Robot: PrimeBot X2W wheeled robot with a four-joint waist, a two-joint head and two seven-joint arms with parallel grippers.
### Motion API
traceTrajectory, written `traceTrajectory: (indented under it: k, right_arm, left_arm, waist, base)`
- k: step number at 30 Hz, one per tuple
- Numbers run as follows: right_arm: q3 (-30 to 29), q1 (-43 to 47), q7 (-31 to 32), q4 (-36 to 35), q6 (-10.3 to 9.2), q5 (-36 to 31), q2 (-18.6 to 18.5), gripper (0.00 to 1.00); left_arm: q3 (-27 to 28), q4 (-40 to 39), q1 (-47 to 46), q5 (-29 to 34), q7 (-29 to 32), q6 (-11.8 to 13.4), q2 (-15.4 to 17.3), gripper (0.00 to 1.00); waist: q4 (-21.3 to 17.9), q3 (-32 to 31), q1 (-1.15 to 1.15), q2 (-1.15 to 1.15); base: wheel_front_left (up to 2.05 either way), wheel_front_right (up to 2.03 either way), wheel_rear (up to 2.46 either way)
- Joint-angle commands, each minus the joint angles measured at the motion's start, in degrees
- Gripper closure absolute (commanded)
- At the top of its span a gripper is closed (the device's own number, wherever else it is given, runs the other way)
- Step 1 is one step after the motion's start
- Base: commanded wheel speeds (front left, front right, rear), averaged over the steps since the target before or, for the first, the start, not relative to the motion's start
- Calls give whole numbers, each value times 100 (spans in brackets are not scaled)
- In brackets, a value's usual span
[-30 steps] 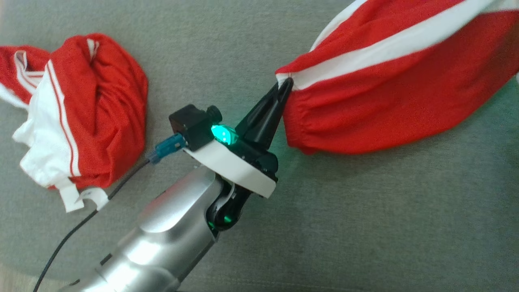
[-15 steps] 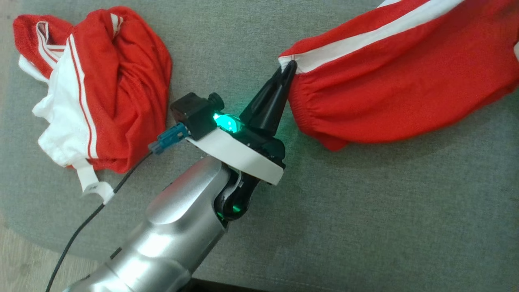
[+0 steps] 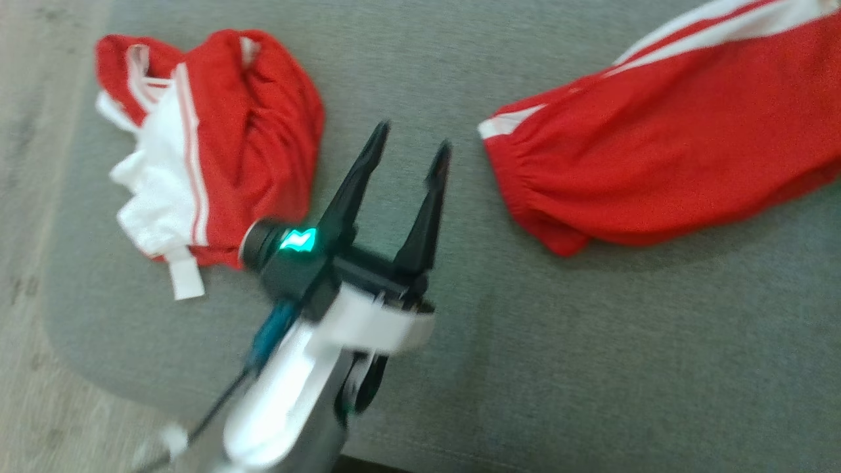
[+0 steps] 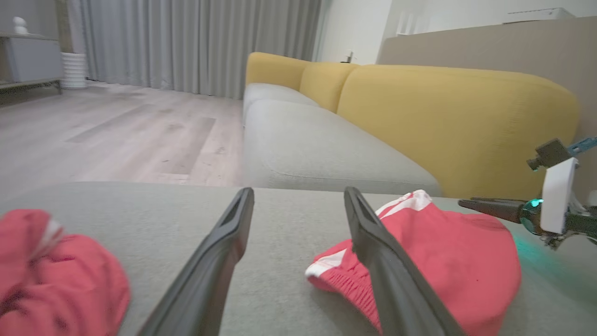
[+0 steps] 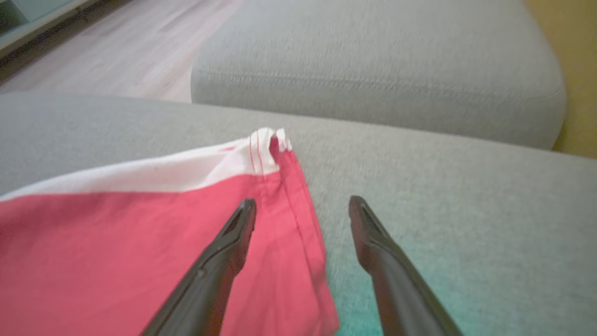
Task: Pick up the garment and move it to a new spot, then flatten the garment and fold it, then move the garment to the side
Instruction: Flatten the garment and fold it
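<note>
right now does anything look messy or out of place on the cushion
Yes: the crumpled garment sits bunched by the left edge of the cushion, a white strip poking out. The flatter garment lies apart from it, its elastic end puckered.

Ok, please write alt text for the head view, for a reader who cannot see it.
The left gripper is open over a grey cushion, its fingers holding nothing. A red garment with a white stripe lies to its right, a crumpled red-and-white heap to its left. The picture is slightly blurred.
</note>
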Motion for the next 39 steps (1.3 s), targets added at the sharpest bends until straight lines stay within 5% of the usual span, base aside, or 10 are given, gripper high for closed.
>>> traceTrajectory:
  k: [1, 6, 14, 15, 16, 17, 18, 32, 39]
  right_arm:
    - [55, 167, 51, -72, 37, 110, -230, 0]
    - [191, 425, 314, 120, 37, 428, -472, 0]
    - [376, 511, 677, 678, 37, 535, -454, 0]
    - [391, 498, 705, 722, 37, 540, -437, 7]
    - [409, 482, 720, 751, 37, 535, -420, 45]
    - [432, 464, 736, 762, 37, 529, -405, 95]
    - [458, 443, 752, 763, 37, 522, -389, 100]
    - [417, 331, 71, 885, 37, 545, -73, 100]
    - [391, 834, -338, 882, 37, 678, -197, 100]
  left_arm:
    - [298, -332, 93, 176, -28, 104, 33, 0]
    - [549, -1058, 761, 807, -28, 440, 11, 0]
    - [450, -1417, 1007, 1092, -28, 478, 6, 0]
    - [443, -1429, 999, 1123, -28, 476, 6, 0]
    - [436, -1436, 997, 1149, -28, 475, 6, 0]
    - [435, -1441, 996, 1163, -28, 475, 6, 0]
    - [440, -1445, 995, 1172, -28, 478, 6, 0]
    - [739, -1325, 1092, 1351, -28, 409, 5, 0]
    - [947, -1283, 1159, 1497, -28, 244, 5, 0]
  waist:
    - [166, -101, 1, 0]
    - [443, -156, 1, 0]
    - [740, -193, 1, 0]
    - [752, -192, 1, 0]
    - [757, -189, 1, 0]
    - [755, -183, 1, 0]
    - [745, -178, 1, 0]
    - [-143, -468, 1, 0]
    - [-720, -619, 1, 0]
  base:
    - [0, 0, 0]
    - [0, 0, 0]
    - [0, 0, 0]
    - [0, 0, 0]
    - [0, 0, 0]
    - [0, 0, 0]
    - [0, 0, 0]
    - [0, 0, 0]
    - [0, 0, 0]
